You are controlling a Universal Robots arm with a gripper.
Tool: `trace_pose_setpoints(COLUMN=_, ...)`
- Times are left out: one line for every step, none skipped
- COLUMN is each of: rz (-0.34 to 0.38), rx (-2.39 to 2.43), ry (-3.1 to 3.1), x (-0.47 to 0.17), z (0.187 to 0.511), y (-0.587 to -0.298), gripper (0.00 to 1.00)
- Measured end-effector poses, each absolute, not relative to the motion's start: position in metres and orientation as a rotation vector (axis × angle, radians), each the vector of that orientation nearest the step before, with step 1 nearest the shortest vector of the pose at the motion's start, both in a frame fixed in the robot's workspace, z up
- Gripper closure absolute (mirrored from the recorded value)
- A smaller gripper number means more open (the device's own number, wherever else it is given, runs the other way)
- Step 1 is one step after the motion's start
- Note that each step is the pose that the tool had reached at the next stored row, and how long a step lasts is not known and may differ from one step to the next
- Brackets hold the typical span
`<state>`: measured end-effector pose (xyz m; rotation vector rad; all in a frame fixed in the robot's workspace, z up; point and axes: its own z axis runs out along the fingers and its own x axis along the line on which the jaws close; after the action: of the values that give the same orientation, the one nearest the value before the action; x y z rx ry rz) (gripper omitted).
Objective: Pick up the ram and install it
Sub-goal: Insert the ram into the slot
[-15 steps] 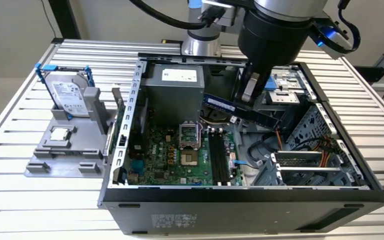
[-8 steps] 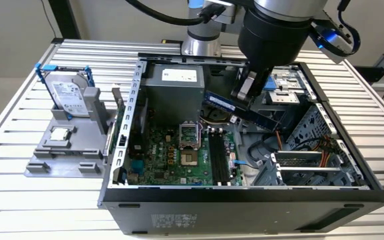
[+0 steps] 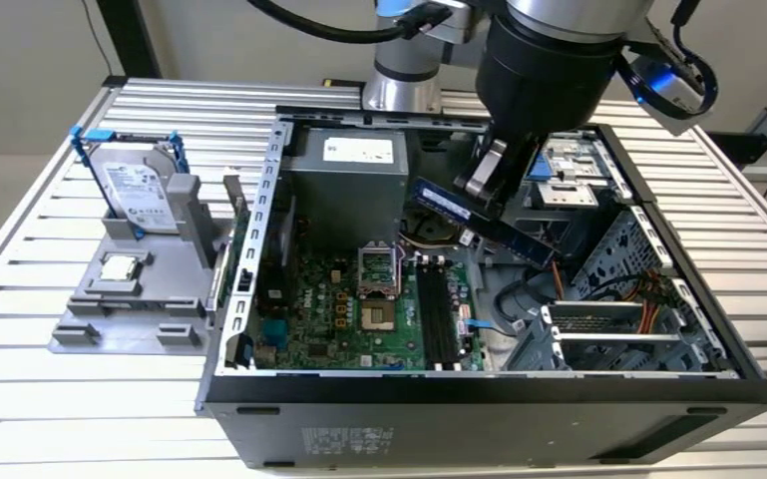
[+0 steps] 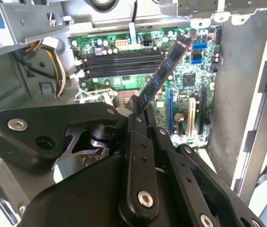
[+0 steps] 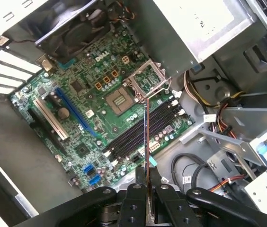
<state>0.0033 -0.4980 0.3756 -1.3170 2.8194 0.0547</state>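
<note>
Above the open, dark metal computer case (image 3: 490, 419), the black, jointed gripper (image 3: 486, 192) is clenched on the middle of the ram (image 3: 523, 239), a long, thin, flat board of dark blue-green. The stick hangs tilted in the air over the green motherboard (image 3: 336, 314), clear of it. In the second wrist view the ram (image 4: 166, 71) juts slantwise out of the gripper (image 4: 138, 108), its flat face carrying a row of black chips. In the first wrist view the ram (image 5: 146, 132) shows edge-on as a thin line, seen against the long, black, parallel memory slots (image 5: 133, 135). Beside the case, on the ribbed aluminium counter (image 3: 37, 329), a grey plastic stand (image 3: 131, 309) holds a silver boxy hard drive (image 3: 137, 190) in a blue frame and a small, square, silver-topped processor chip (image 3: 120, 267).
</note>
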Motion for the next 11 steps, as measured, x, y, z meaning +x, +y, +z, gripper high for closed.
trace_pose_setpoints(rz=0.054, rx=-1.299, ry=2.828, x=0.0033, z=0.3756, y=-0.498, gripper=1.0)
trace_pose_setpoints(rz=0.054, rx=-1.28, ry=2.836, x=0.0033, z=0.3757, y=-0.498, gripper=1.0)
trace_pose_setpoints(rz=0.054, rx=-1.261, ry=2.844, x=0.0033, z=0.3757, y=-0.498, gripper=1.0)
trace_pose_setpoints(rz=0.053, rx=-1.243, ry=2.852, x=0.0033, z=0.3757, y=-0.498, gripper=1.0)
trace_pose_setpoints(rz=0.053, rx=-1.224, ry=2.86, x=0.0033, z=0.3757, y=-0.498, gripper=1.0)
trace_pose_setpoints(rz=0.052, rx=-1.206, ry=2.867, x=0.0033, z=0.3757, y=-0.498, gripper=1.0)
trace_pose_setpoints(rz=0.052, rx=-1.187, ry=2.875, x=0.0033, z=0.3758, y=-0.498, gripper=1.0)
trace_pose_setpoints(rz=0.052, rx=-1.168, ry=2.882, x=0.0033, z=0.3757, y=-0.498, gripper=1.0)
trace_pose_setpoints(rz=0.052, rx=-1.15, ry=2.89, x=0.0033, z=0.3757, y=-0.498, gripper=1.0)
trace_pose_setpoints(rz=0.051, rx=-1.131, ry=2.897, x=0.0033, z=0.3757, y=-0.498, gripper=1.0)
trace_pose_setpoints(rz=0.051, rx=-1.114, ry=2.903, x=0.0033, z=0.3757, y=-0.498, gripper=1.0)
